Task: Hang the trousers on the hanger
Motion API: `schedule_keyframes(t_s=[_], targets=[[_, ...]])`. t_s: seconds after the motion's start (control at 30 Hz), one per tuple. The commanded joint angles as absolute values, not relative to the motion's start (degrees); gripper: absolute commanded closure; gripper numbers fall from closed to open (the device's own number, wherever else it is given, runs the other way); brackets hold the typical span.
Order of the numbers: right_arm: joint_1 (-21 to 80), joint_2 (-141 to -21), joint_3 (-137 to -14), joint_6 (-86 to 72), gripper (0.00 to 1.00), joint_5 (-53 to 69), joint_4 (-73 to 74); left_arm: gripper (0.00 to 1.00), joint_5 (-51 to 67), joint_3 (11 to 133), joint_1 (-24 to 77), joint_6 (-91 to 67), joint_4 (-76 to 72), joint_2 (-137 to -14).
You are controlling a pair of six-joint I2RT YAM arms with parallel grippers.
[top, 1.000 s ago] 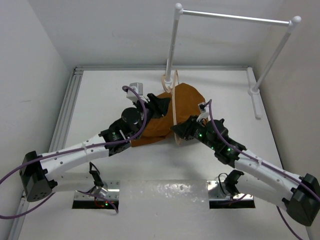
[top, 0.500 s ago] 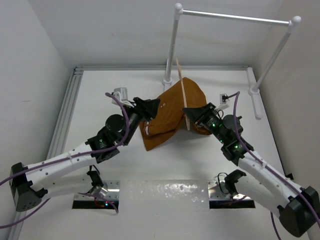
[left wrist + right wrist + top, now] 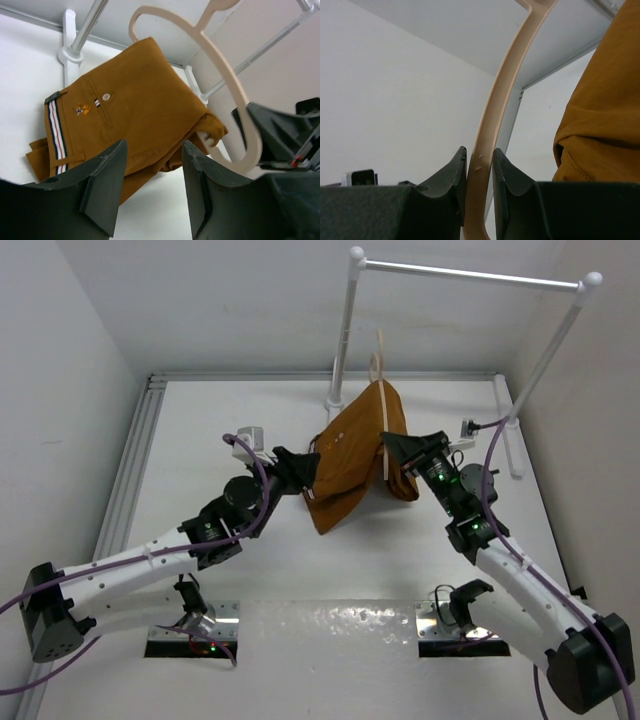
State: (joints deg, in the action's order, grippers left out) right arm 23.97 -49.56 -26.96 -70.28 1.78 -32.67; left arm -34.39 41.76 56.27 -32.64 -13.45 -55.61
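The trousers (image 3: 135, 95) hang folded over the hanger (image 3: 495, 105), just beyond the tips of the left gripper (image 3: 154, 150) and close beside those of the right gripper (image 3: 480, 170). The right gripper is pinched on the hanger's thin arm, with cloth bunched just to one side of its fingers. The left gripper's jaws stand apart with nothing between them. I'd say the cloth is soft, floppy and weighty for so slim a hanger, and apt to slide off. The striped waistband (image 3: 57, 130), its firmest edge, looks the best place to take hold.
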Motion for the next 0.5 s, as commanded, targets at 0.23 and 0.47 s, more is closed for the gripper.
schedule_keyframes(t_s=[0.23,0.47], targets=[[19.1,-47.8,-39.7,-68.0,1.00,0.9,-46.6,0.54,-32.6,40.3,56.5,-33.8,-15.6,-57.4],[17.6,-51.7,-48.2,-63.1,1.00,0.4,-42.4,0.55,-31.2,38.9,56.5,-34.7,-16.2,-58.0]])
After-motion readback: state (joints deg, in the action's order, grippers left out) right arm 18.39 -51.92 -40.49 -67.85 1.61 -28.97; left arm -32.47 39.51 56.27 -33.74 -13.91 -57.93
